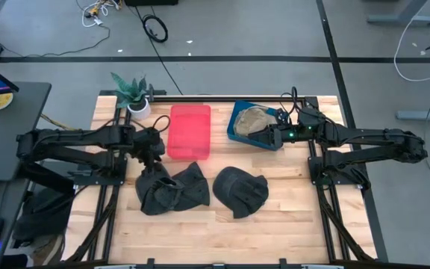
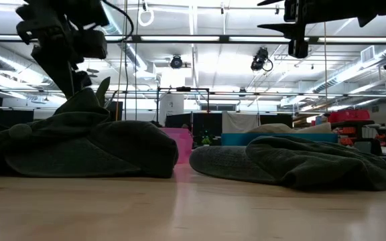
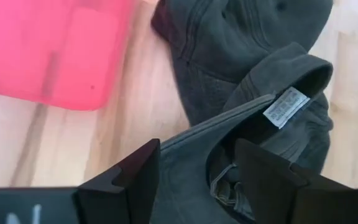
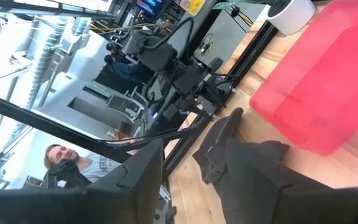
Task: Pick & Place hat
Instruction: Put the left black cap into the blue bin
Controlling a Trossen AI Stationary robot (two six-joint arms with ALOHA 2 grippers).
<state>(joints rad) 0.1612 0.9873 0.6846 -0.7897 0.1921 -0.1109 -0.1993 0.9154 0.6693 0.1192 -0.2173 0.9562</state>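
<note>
Two dark grey hats lie crumpled together on the table's left-middle (image 1: 170, 188), and a third dark hat (image 1: 241, 190) lies to their right. My left gripper (image 3: 197, 180) stands over the left pile's far edge (image 1: 154, 158) and is part open at the nearer hat (image 3: 253, 118), whose inside tag shows. My right gripper (image 1: 271, 137) hovers open above the blue bin (image 1: 237, 133), touching nothing. A tan hat (image 1: 254, 119) lies in that bin. The red bin (image 1: 189, 131) sits between the arms. My left gripper has the dark hat's rim edge (image 3: 191, 140) between its two fingers, coming from above and pointing down. In the low view the cloth rises to a peak (image 2: 86, 100) at the fingers. The rest of the hat (image 2: 79, 144) lies on the table.
A potted plant (image 1: 134, 93) stands at the far left corner. The red bin (image 3: 48, 50) is just beyond the hat at my left gripper. Bare wood runs along the near edge (image 1: 215, 239). A person shows in the room beyond the table (image 4: 67, 165).
</note>
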